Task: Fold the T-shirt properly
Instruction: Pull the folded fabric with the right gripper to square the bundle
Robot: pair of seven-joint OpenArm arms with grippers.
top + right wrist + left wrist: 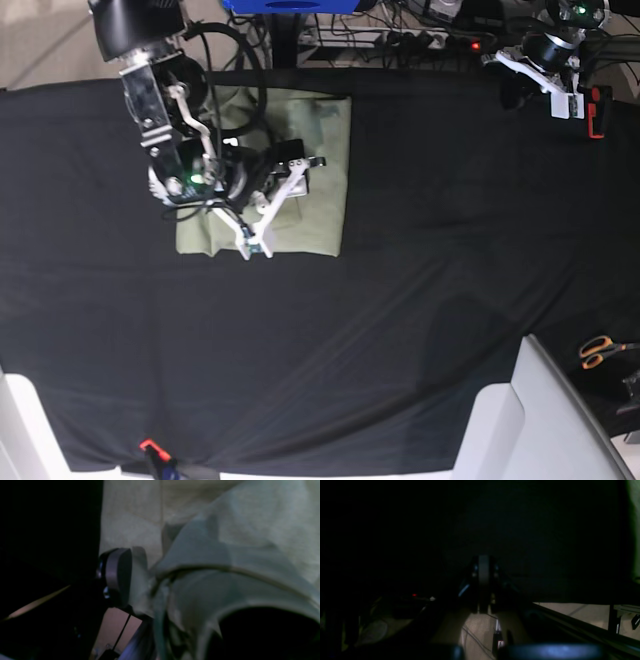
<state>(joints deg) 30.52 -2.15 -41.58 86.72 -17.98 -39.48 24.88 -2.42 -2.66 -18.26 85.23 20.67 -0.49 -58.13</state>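
Cloth is the whole story here: the pale sage-green cotton T-shirt (320,170) lies as a compact folded rectangle on the black table cloth (420,300), toward the far left of the base view, and the fold looks close to finished.

The right gripper (283,205) hangs directly over the folded shirt. In the base view its dark jaws stand part open beneath the white camera bracket with no fabric stretched between them. In the right wrist view one dark oval pad (117,576) shows beside a raised hump of green fabric, which lies against or very near that pad; the other pad is hidden, so I cannot tell whether any cloth is caught there.

The left gripper (483,580) is parked at the far edge of the table, well apart from the shirt, its jaws pressed together on nothing.

The risks, as I judge them:
- The hump of fabric near the right pad could snag on the finger as the arm lifts, dragging the top layer open.
- A sideways retreat low over the shirt could shove the stack askew, since loose cotton layers slide easily on one another.
- The raised fold may settle unevenly if left without smoothing.
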